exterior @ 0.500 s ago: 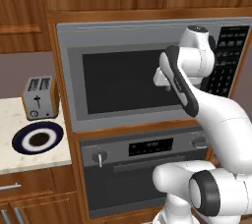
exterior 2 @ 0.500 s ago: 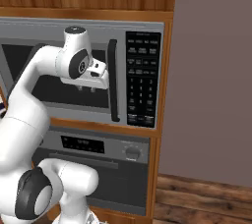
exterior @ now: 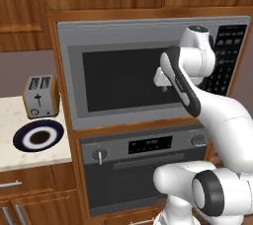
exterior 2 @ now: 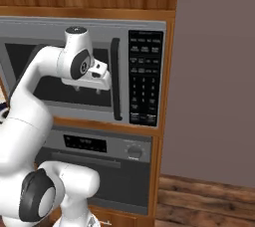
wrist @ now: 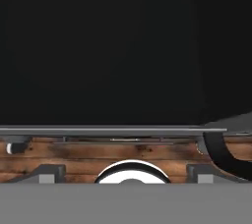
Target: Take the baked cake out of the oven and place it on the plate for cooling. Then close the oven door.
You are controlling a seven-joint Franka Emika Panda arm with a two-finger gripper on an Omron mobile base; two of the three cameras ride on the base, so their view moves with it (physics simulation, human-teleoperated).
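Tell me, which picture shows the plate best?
The left base view. There the plate lies whole on the pale counter, in front of the toaster, with its navy rim, white ring and dark centre clear. The right base view catches at most a blurry sliver at its left edge.

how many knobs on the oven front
2: the left knob beside the display strip, and the right knob at the oven's other end, partly behind the arm.
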